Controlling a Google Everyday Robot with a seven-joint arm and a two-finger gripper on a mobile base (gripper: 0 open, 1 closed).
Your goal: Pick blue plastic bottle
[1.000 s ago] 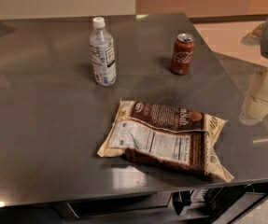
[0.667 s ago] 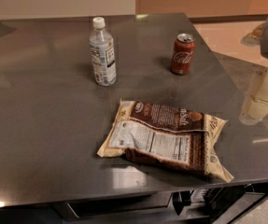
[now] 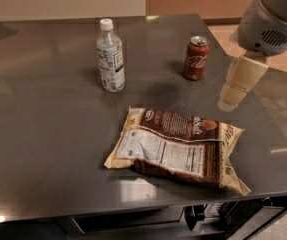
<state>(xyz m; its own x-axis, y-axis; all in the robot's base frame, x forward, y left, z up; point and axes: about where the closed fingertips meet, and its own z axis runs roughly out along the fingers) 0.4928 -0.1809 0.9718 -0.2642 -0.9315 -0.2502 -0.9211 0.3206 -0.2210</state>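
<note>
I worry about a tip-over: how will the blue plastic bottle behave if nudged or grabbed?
The bottle stands upright, tall and narrow, so a push near its top would probably tip it, then it might roll. Its plastic looks thin, so it may give when squeezed. The tool hangs at the right, beyond the can.

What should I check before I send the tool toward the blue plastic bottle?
1. The blue plastic bottle stands upright with its cap on: ok.
2. Room around the bottle, which stands apart from the Coca-Cola can and the snack bag: ok.
3. The tool is lined up at the bottle: not ok. It hangs over the right side of the table, beyond the can.
4. Direct line from tool to bottle is free: not ok. The can stands near it, so an approach from above or around the can looks safer.
5. The tool is ready to grasp: cannot tell.
</note>
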